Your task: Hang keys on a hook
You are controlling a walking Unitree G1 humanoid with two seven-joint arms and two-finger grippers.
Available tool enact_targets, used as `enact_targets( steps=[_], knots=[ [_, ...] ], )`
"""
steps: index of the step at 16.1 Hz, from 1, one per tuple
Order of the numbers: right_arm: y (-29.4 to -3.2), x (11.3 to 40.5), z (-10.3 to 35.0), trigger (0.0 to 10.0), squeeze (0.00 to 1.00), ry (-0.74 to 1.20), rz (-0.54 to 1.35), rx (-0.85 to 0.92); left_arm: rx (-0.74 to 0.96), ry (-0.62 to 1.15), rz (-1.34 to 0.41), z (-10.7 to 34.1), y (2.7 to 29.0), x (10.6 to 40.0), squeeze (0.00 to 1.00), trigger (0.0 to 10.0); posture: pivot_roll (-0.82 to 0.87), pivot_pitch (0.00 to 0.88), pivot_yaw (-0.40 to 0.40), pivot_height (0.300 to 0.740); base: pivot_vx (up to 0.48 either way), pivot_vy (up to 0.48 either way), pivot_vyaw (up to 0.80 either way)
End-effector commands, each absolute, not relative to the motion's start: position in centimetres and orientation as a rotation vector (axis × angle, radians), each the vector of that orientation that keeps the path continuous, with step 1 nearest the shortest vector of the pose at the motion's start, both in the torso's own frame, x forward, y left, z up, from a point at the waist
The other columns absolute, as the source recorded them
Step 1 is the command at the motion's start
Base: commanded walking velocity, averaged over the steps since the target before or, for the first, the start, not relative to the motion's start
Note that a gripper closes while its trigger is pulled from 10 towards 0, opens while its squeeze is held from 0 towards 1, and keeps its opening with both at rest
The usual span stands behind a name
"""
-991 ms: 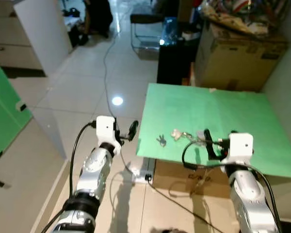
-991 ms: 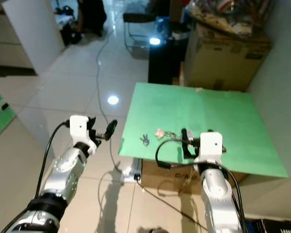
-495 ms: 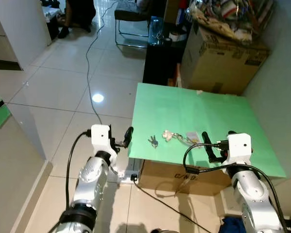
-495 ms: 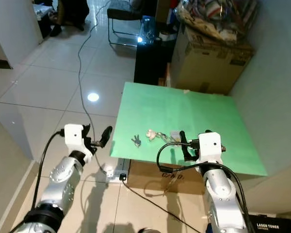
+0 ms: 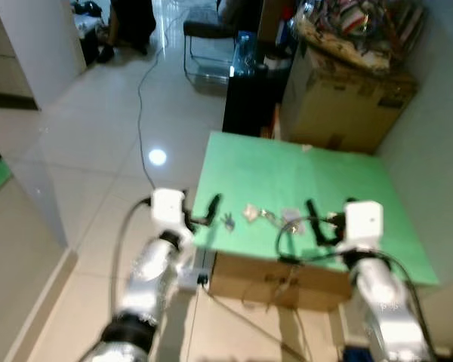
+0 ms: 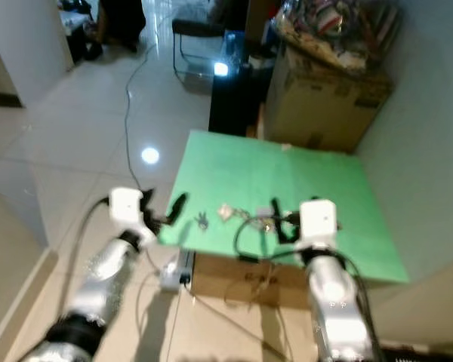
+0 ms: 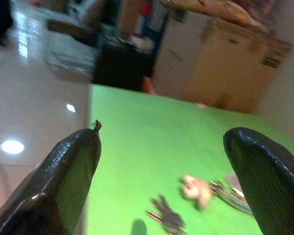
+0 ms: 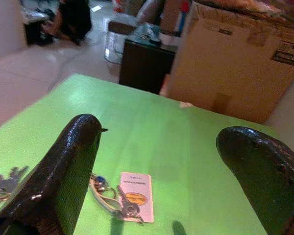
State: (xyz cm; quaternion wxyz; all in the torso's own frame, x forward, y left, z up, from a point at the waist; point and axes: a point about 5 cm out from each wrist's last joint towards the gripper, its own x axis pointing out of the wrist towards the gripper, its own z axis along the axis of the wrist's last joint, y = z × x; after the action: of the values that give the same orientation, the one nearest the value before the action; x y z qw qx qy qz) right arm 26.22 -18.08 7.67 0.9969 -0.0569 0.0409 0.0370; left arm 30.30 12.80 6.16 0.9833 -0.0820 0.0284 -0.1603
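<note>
On the front part of the green table lie a small dark bunch of keys, a pale charm and a key ring with a white card. My left gripper is open at the table's front left edge, a short way left of the dark keys. My right gripper is open above the front edge, just right of the ring and card. Neither has anything between its fingers.
A big cardboard box piled with stuff and a black cabinet stand behind the table. Another box sits under it. A wall closes the right side. A cable runs over the tiled floor towards a chair and a person.
The view has shifted and blurred as I move in. My left gripper has come from beside the table up to its front left edge, nearer the dark keys. The keys lie as before.
</note>
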Motion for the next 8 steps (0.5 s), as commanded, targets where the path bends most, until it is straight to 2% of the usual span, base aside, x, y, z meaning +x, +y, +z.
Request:
enact_targets(
  steps=[1, 5, 8],
  knots=[
    [-19.1, 26.2, 7.9, 10.0, 0.0, 0.074, 0.035, -0.127, -0.174, 0.053, -0.342, 6.6, 12.0, 30.7, 0.0, 10.0, -0.13, 0.0, -0.007, 0.74, 0.0, 0.0, 0.0],
    [-18.7, 26.3, 7.6, 10.0, 0.0, 0.068, 0.015, -0.109, -0.04, 0.036, -0.352, 7.9, 12.2, 32.1, 0.0, 10.0, -0.13, 0.0, 0.028, 0.74, 0.0, 0.0, 0.0],
    [-18.5, 26.4, 7.5, 10.0, 0.0, 0.064, 0.011, -0.105, -0.036, 0.028, -0.361, 8.2, 12.3, 32.5, 0.0, 10.0, -0.14, 0.0, 0.04, 0.74, 0.0, 0.0, 0.0]
  ],
)
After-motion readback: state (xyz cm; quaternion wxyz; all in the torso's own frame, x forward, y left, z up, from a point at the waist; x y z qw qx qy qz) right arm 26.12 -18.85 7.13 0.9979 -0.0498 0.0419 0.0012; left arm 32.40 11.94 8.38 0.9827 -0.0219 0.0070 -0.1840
